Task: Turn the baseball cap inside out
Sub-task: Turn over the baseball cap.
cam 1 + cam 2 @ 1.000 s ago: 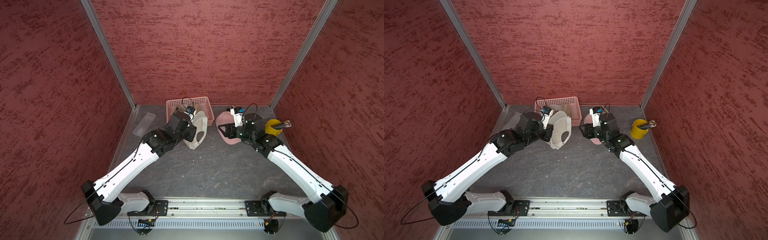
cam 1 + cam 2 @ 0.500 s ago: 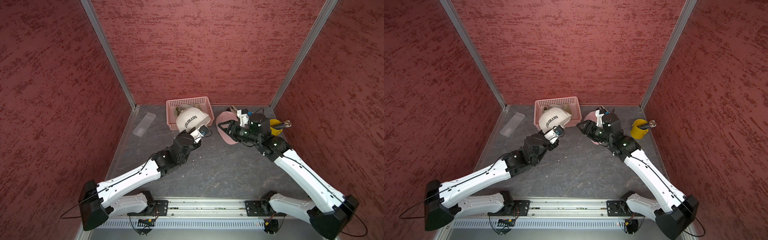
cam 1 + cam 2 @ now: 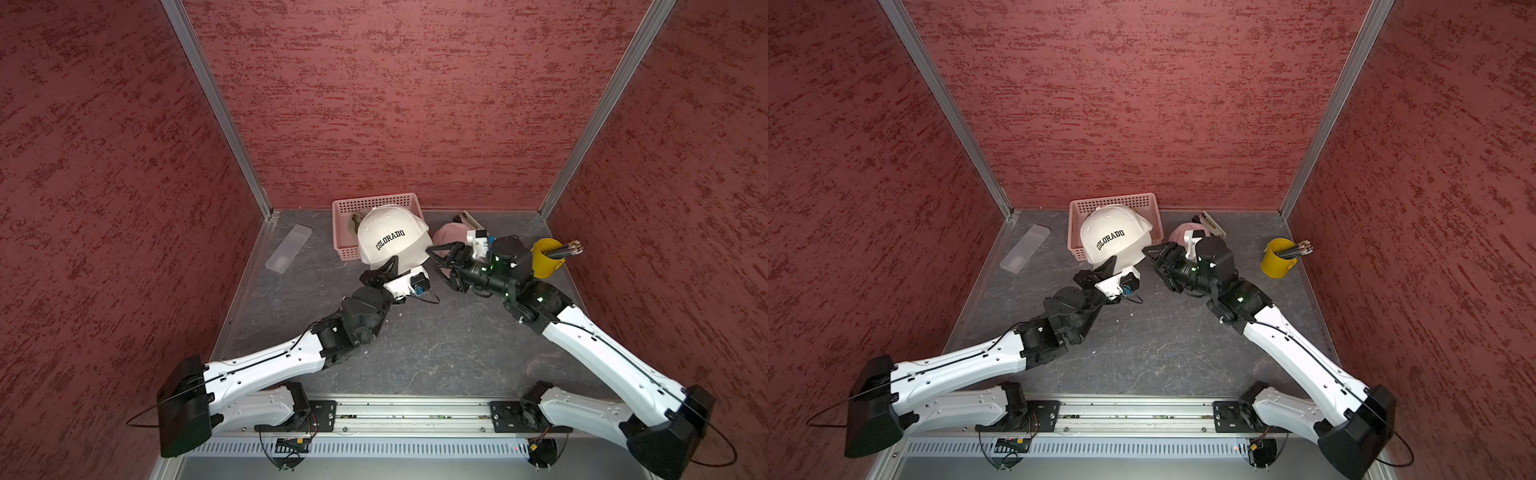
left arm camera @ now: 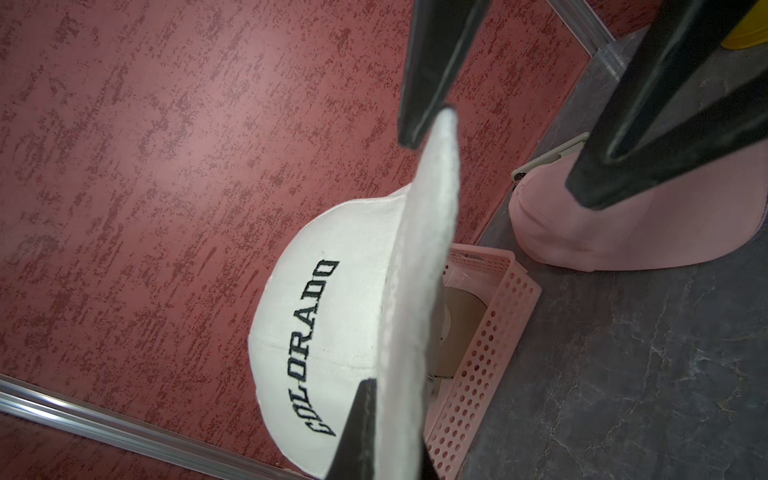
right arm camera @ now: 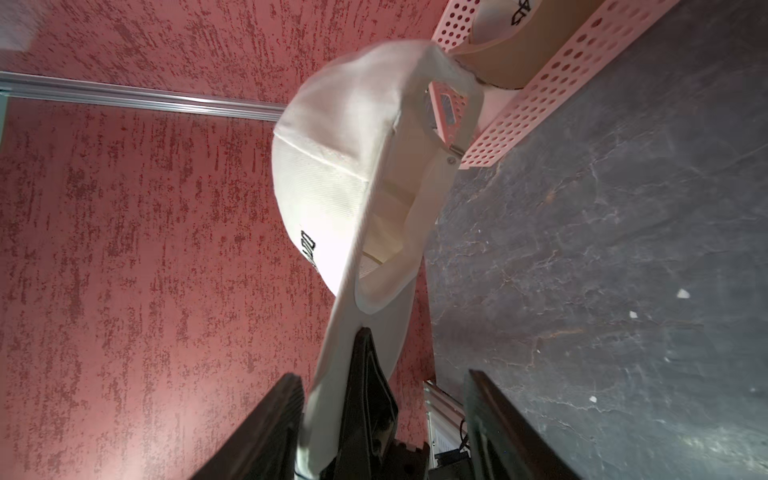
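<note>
left tool (image 3: 392,262) clamped on cap (image 3: 390,237) brim | right tool (image 3: 436,264) open, empty, possibly touching brim | risk: crown push tugs brim free

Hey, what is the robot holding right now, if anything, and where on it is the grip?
The left tool is shut on the brim of the white cap. The right tool stands open beside the cap and holds nothing.
</note>
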Robot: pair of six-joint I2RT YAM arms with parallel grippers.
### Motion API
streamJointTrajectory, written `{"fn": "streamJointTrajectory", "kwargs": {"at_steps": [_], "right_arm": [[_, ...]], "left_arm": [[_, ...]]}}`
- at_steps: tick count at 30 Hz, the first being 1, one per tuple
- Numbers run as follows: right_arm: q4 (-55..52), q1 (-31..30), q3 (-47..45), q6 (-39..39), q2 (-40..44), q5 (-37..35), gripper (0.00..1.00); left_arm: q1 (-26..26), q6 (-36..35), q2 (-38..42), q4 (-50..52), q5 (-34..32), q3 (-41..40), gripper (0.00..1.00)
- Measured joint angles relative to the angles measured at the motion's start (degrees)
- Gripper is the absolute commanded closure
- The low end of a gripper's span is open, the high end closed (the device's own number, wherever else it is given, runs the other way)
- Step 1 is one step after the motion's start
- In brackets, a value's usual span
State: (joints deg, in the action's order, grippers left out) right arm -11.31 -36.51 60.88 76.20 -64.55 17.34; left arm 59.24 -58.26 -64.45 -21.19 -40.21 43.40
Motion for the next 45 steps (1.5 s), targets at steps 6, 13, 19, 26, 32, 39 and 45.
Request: {"fn": "streamJointTrajectory", "kwargs": {"at_steps": [6,13,19,26,32,39,45], "right_arm": [[4.7,-1.0,-1.0,1.3,-2.2,-0.2,0.35],[7.7,-1.0,-1.0,1.4,-4.5,-0.2,0.77],[8.5,-0.9,-0.9,1.6,-7.7,1.0,0.91],[7.7,-0.6,0.6,0.1,-11.3,4.7,1.00],[4.9,1.0,3.3,-2.5,-15.3,8.7,1.00],[4.2,2.3,10.2,-5.5,-20.8,13.4,1.00],[7.6,2.1,15.1,-6.9,-28.0,21.1,1.00]], "left_arm": [[0.4,-4.0,-2.0,-2.7,-0.4,-0.5,1.00],[1.4,-7.4,-3.5,-5.6,-0.4,-1.2,1.00],[3.1,-9.2,-5.9,-6.4,-2.7,-1.2,0.98],[4.4,-3.1,-5.6,3.5,-4.4,0.5,0.00],[4.1,13.2,2.0,26.8,3.4,7.1,0.00],[-3.5,32.1,10.0,46.1,23.6,15.9,0.00],[-23.6,50.8,18.6,49.0,38.8,16.7,0.00]]}}
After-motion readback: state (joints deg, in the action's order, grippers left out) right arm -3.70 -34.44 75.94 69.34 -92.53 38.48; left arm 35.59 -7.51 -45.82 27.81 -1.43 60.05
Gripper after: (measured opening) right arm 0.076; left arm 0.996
